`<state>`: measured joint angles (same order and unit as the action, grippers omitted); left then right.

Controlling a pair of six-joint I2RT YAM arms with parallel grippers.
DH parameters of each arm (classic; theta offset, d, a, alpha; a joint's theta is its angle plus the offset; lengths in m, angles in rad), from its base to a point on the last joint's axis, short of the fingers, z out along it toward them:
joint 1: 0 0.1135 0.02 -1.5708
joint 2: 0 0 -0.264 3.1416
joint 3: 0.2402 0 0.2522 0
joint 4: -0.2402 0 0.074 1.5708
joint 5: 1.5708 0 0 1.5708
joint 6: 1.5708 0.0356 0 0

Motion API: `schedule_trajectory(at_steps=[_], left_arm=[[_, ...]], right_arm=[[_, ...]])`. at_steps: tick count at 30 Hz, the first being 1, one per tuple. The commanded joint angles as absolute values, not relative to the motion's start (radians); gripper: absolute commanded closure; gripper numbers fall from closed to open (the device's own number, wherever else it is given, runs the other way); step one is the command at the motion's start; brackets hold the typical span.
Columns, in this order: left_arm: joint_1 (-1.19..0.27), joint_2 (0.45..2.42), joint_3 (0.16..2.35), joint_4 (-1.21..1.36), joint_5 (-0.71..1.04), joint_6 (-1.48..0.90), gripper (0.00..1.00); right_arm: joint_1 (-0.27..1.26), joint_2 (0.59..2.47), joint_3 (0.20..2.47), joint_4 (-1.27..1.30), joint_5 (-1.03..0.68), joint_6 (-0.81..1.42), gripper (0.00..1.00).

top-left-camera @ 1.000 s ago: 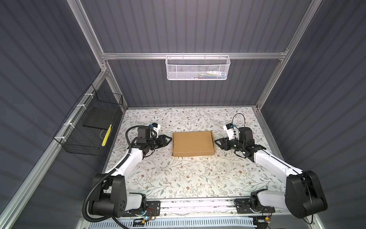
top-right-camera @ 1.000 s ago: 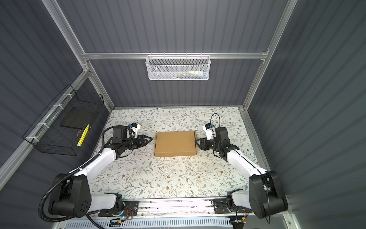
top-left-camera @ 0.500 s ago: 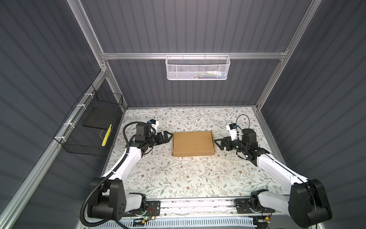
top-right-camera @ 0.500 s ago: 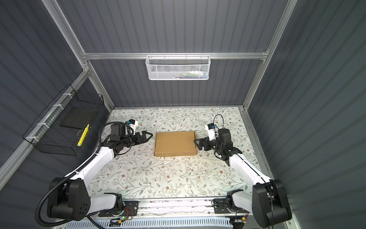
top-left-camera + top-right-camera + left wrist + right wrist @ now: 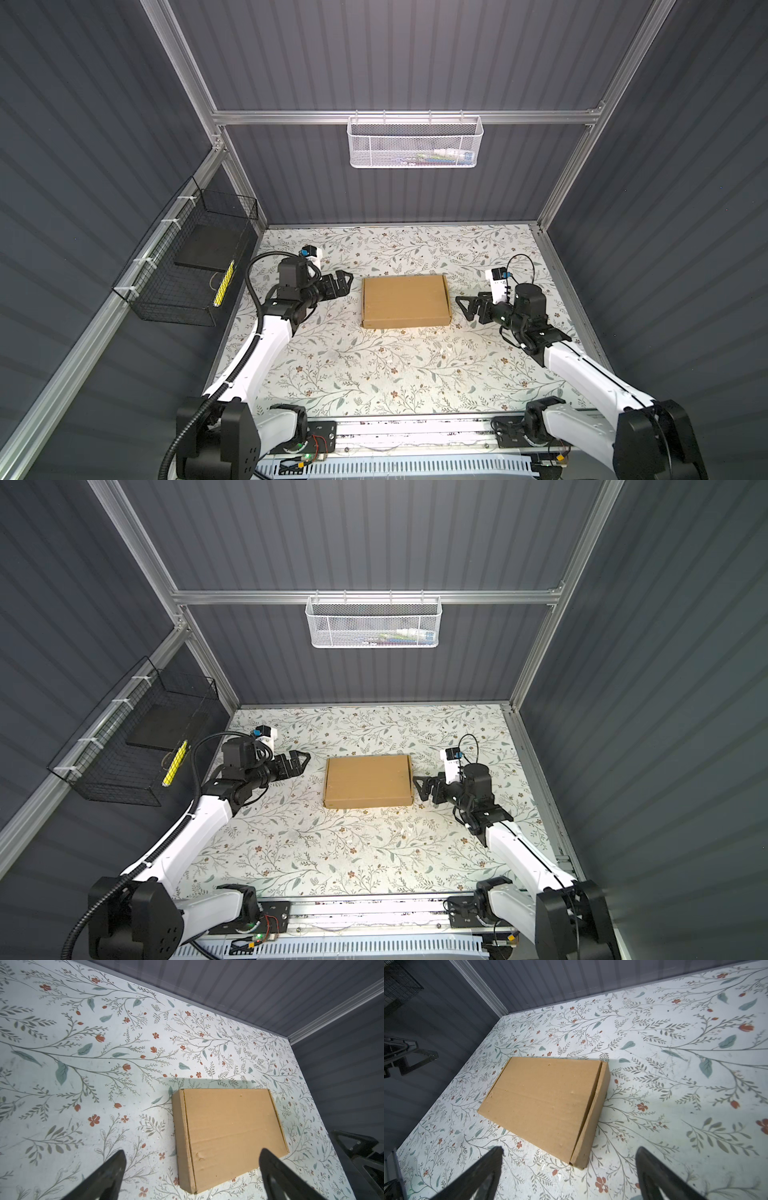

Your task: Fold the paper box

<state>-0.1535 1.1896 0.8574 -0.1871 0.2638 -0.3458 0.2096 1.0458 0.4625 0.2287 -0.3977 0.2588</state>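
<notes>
In both top views my two arms reach in from 6 o'clock, and the paper box [image 5: 405, 301] lies closed and flat at the middle of the floral table [image 5: 374, 374], between my grippers. My left gripper [image 5: 344, 279] sits at the box's 9 o'clock, jaws spread wide, near its edge but not touching. My right gripper [image 5: 463, 305] sits at its 3 o'clock, jaws likewise spread, just beside the edge and holding nothing. In the left wrist view my fingers [image 5: 112, 1167] stand apart with the box ahead of them. Farther off, a black wire basket [image 5: 174, 299] hangs at 10 o'clock and a white mesh basket [image 5: 415, 143] at 12 o'clock.
</notes>
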Motion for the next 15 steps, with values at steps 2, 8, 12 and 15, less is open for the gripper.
schedule_trajectory(at_steps=[2, 8, 12, 15], left_arm=[[-0.152, 1.170, 0.838, -0.183, 0.186, -0.326, 0.00], [-0.152, 1.134, 0.765, -0.104, 0.089, -0.334, 0.00], [-0.152, 1.100, 0.728, -0.087, -0.002, -0.324, 0.00], [-0.152, 1.082, 0.708, -0.082, -0.070, -0.311, 0.00]], right_arm=[[0.201, 0.995, 0.419, 0.295, -0.308, 0.284, 0.01], [0.191, 0.958, 0.393, 0.273, -0.191, 0.338, 0.01], [0.183, 0.922, 0.376, 0.264, -0.132, 0.350, 0.01], [0.181, 0.862, 0.336, 0.296, -0.069, 0.351, 0.01]])
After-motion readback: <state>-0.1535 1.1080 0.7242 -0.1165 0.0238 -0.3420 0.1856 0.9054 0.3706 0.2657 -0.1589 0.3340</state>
